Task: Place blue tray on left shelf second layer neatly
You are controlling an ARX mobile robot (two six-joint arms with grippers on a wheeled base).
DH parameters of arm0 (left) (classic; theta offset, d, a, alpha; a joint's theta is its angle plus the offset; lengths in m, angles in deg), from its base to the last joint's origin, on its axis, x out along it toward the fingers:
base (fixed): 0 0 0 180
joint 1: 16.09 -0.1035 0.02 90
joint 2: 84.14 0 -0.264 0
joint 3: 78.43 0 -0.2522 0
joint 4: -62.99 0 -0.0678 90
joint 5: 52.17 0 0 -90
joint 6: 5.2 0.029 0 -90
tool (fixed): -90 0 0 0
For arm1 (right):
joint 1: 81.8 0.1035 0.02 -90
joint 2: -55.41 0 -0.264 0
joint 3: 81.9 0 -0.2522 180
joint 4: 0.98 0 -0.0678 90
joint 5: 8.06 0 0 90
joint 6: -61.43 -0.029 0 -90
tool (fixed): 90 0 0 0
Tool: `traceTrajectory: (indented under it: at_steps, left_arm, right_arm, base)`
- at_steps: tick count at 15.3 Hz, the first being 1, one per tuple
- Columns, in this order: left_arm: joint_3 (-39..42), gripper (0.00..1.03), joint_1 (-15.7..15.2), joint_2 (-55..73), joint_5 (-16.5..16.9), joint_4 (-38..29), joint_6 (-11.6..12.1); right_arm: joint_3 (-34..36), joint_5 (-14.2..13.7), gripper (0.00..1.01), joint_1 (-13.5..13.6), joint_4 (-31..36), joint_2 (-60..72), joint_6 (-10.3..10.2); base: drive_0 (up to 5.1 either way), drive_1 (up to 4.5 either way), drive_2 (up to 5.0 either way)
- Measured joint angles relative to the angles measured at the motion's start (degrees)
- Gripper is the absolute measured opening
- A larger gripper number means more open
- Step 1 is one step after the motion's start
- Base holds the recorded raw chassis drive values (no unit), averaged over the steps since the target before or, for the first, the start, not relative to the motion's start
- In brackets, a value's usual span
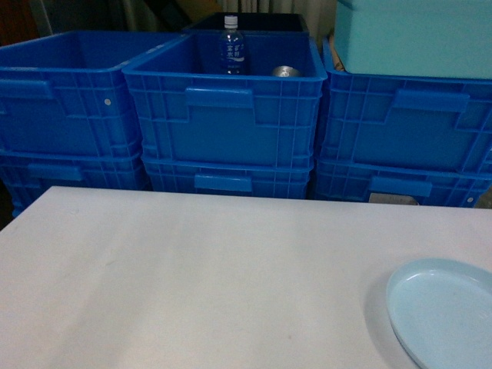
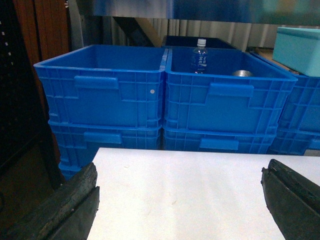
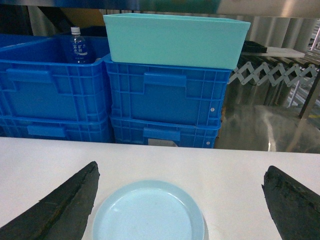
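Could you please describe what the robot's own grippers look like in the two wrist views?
Only the jaws show: the left gripper and right gripper each have two dark, near-black, tapering jaws with a rough, matte, layered-looking surface. No cables, markings or arm links are visible.
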Motion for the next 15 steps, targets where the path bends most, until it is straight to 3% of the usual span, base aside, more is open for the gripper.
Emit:
traceTrajectory:
  at_steps: [15]
  left_arm:
    - [0.0,0.98,0.0,0.0,0.0,0.0,0.0]
  right_arm:
    - [0.0,0.0,0.98,0.0,0.0,0.0,0.0]
  base:
    - [0.0,0.0,0.0]
